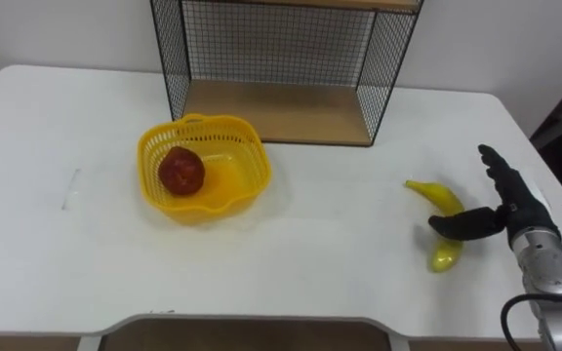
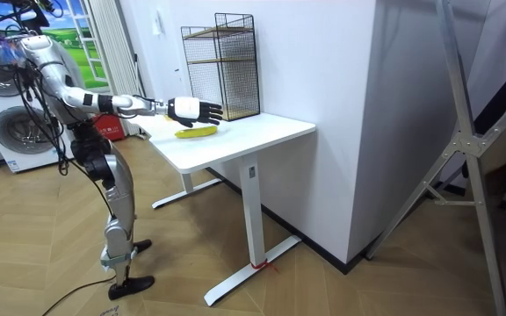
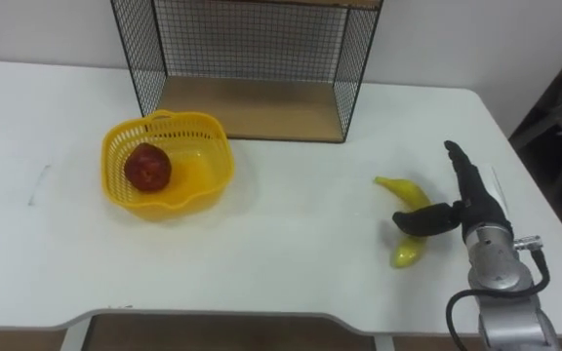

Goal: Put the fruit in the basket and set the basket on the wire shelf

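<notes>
Left eye view, banana (image 1: 440, 197) under right hand (image 1: 517, 209)

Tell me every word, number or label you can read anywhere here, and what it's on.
No text can be read anywhere.
The basket, apple, banana, wire shelf and table carry no writing.
The pale mark on the table is too faint to tell whether it is text.
The right hand shows no readable label.
</notes>
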### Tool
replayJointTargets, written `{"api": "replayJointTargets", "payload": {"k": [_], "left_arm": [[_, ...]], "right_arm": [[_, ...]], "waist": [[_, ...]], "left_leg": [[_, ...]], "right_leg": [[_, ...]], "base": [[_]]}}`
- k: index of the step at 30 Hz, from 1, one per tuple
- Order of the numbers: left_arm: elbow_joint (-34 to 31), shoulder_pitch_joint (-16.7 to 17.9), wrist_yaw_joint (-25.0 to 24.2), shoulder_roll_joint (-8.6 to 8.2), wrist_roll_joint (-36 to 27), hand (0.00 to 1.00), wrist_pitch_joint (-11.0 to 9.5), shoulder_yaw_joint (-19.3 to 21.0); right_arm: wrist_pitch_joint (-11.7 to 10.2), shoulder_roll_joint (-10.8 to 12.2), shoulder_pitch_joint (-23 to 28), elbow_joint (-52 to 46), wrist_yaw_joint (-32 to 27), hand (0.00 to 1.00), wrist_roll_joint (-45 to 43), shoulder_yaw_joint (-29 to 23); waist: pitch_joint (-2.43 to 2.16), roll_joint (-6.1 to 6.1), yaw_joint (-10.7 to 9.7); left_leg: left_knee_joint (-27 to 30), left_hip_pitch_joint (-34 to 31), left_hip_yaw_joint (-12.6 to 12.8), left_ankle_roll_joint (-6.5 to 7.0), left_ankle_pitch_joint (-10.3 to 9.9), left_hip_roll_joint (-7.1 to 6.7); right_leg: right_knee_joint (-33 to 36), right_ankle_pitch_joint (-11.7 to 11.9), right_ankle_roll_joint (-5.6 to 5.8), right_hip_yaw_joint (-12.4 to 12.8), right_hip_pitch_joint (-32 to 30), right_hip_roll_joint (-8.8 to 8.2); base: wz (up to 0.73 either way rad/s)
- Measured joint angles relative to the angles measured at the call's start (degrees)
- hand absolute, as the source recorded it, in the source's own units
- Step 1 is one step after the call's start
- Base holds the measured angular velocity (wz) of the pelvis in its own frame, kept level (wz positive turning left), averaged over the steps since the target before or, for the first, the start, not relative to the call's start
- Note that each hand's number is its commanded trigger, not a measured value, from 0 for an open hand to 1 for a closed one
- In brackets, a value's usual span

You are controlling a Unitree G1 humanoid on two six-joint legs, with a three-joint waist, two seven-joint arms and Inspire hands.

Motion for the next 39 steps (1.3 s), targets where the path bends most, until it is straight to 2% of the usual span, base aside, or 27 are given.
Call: {"api": "replayJointTargets", "payload": {"k": [5, 8, 10, 14, 24, 32, 33, 35, 39], "left_arm": [[-0.01, -0.09, 0.00, -0.16, -0.04, 0.00, 0.88, -0.16], [-0.20, -0.21, 0.00, -0.12, -0.06, 0.00, 1.18, -0.18], [-0.49, -0.15, 0.01, 0.06, -0.09, 0.00, 1.33, -0.32], [-0.72, -0.08, 0.01, 0.23, -0.48, 0.00, 1.80, -0.24], [-0.77, 0.59, 0.02, 0.29, -0.48, 0.00, 3.31, -0.15], [-1.01, 0.19, 0.02, 0.20, -0.45, 0.00, 3.78, -0.15], [-1.00, 0.32, 0.03, 0.20, -0.42, 0.00, 3.80, -0.15], [-1.00, 0.65, 0.07, 0.20, -0.34, 0.00, 3.88, -0.16], [-1.00, 0.89, 0.18, 0.20, -0.41, 0.00, 3.94, -0.19]], "right_arm": [[0.29, 0.01, -0.01, 0.01, 0.01, 0.00, -1.31, 0.50], [1.31, 0.14, -0.13, 0.50, 0.07, 0.00, -1.36, 0.54], [1.67, 0.13, -0.60, 2.76, 0.18, 0.00, -1.27, 0.90], [2.52, 0.13, -1.10, 5.26, 0.44, 0.00, -0.48, 1.46], [3.76, 0.14, -2.47, 9.26, 1.60, 0.00, 0.66, 1.64], [2.74, 0.15, -2.62, 12.85, 2.00, 0.00, 1.84, 1.49], [2.11, 0.15, -2.62, 13.57, 1.97, 0.13, 2.19, 1.36], [1.33, 0.15, -2.62, 14.44, 1.94, 1.00, 2.23, 1.28], [-0.13, 0.14, -2.67, 15.78, 1.40, 1.00, 2.10, 0.98]], "waist": [[0.04, -0.09, -0.07], [0.12, -0.20, 0.08], [0.34, -0.44, 0.86], [0.45, -0.73, 1.32], [0.26, -0.95, 1.82], [0.22, -0.74, 1.54], [0.17, -0.70, 1.52], [0.04, -0.61, 1.50], [-0.11, -0.39, 1.38]], "left_leg": [[0.39, -0.28, -0.18, 0.00, 0.00, -0.04], [0.46, -0.45, -0.18, 0.00, 0.00, -0.04], [0.64, -0.53, -0.19, 0.00, 0.00, -0.02], [0.76, -0.60, -0.27, 0.00, 0.00, -0.01], [1.04, -0.60, -0.47, 0.03, -0.02, -0.01], [2.07, -0.64, -1.67, 0.09, -0.15, -0.05], [2.13, -0.55, -1.82, 0.09, -0.15, -0.05], [2.14, -0.47, -1.91, 0.08, -0.15, -0.05], [2.16, -0.32, -1.93, 0.08, -0.14, -0.06]], "right_leg": [[0.02, -0.02, 0.02, -0.30, -0.24, -0.06], [-0.07, -0.02, 0.02, -0.28, -0.31, -0.06], [-0.08, -0.02, 0.02, -0.24, -0.35, -0.05], [-0.04, -0.02, 0.02, -0.29, -0.26, -0.04], [0.00, 0.02, 0.01, -0.37, 0.13, -0.01], [-0.47, -0.08, 0.05, -1.19, 1.18, 0.14], [-0.80, -0.06, 0.04, -1.35, 1.49, 0.21], [-0.93, -0.02, 0.02, -1.39, 1.65, 0.26], [-0.91, 0.02, 0.01, -1.42, 1.86, 0.27]], "base": [[0.01], [0.00], [0.00], [0.00], [0.00], [0.07], [0.05], [0.02], [0.00]]}}
